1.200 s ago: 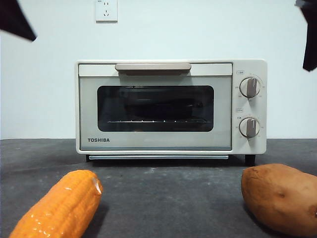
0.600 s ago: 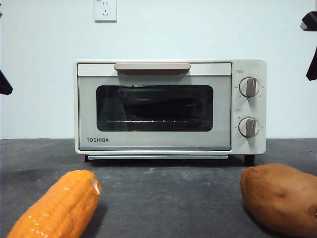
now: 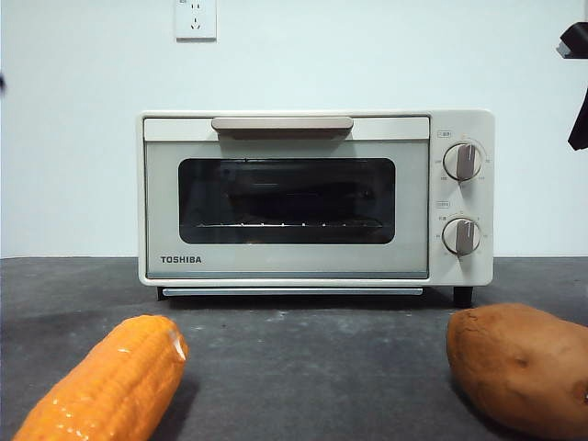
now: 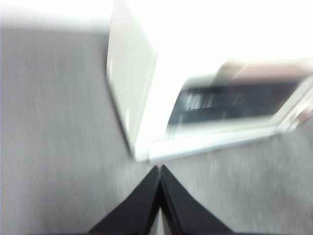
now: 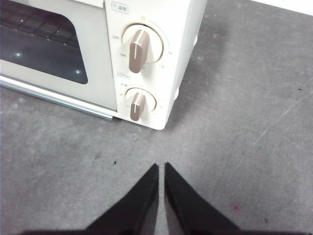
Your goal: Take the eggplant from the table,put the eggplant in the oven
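- Both claws are clenched on nothing: the right claw [image 5: 161,169] has its black jaws drawn together to a thin slit over bare tabletop [image 5: 244,122], near the oven's knob corner; the left claw [image 4: 159,170] has its jaws pressed tip to tip, in a badly blurred picture, near the oven's other front corner.
- Nearest in the front view, an orange corn cob [image 3: 106,381] lies at one side of the dark grey tabletop [image 3: 312,367] and a brown sweet potato [image 3: 519,366] at the other, well apart.
- Behind them stands the cream-white oven [image 3: 316,197], its door shut, the beige handle bar [image 3: 282,124] along the top of the door and two round knobs [image 3: 462,162] one above the other beside it.
- Through the dark glass a long dark shape rests on the wire rack [image 3: 285,223] (this looks like the eggplant [image 3: 299,197], though the glass dims its colour).
- A black arm tip [image 3: 576,87] shows at a top corner.
- On the white wall behind, a wall socket [image 3: 196,18].
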Tool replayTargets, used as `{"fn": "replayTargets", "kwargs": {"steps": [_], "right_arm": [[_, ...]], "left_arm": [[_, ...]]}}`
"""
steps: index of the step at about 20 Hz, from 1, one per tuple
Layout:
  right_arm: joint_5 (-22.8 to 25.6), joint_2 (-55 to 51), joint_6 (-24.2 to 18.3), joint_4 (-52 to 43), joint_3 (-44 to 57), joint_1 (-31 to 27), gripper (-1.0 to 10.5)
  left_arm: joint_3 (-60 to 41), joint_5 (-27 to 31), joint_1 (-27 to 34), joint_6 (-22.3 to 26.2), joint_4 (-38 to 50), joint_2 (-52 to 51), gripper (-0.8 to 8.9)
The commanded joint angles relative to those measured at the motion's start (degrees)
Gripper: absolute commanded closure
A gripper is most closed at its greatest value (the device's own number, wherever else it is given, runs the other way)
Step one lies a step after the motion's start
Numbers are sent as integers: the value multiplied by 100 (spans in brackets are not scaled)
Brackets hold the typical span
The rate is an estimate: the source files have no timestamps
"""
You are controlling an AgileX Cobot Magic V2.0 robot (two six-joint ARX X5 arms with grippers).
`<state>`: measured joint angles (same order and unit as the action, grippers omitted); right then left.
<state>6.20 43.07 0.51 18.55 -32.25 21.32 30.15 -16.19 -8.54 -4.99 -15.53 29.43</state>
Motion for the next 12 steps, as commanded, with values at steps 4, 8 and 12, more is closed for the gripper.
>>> {"fn": "replayTargets", "kwargs": {"steps": [4, 8, 12], "right_arm": [[24, 20, 98, -57, -44, 17, 942], [24, 20, 96, -57, -44, 17, 942], [24, 20, 96, -57, -44, 17, 942]], "left_arm": [[-619, 57, 216, 1241, 210, -1425, 808], [-1593, 168, 492, 1377, 588, -2096, 808], [-2385, 164, 553, 1373, 610, -2656, 808]]}}
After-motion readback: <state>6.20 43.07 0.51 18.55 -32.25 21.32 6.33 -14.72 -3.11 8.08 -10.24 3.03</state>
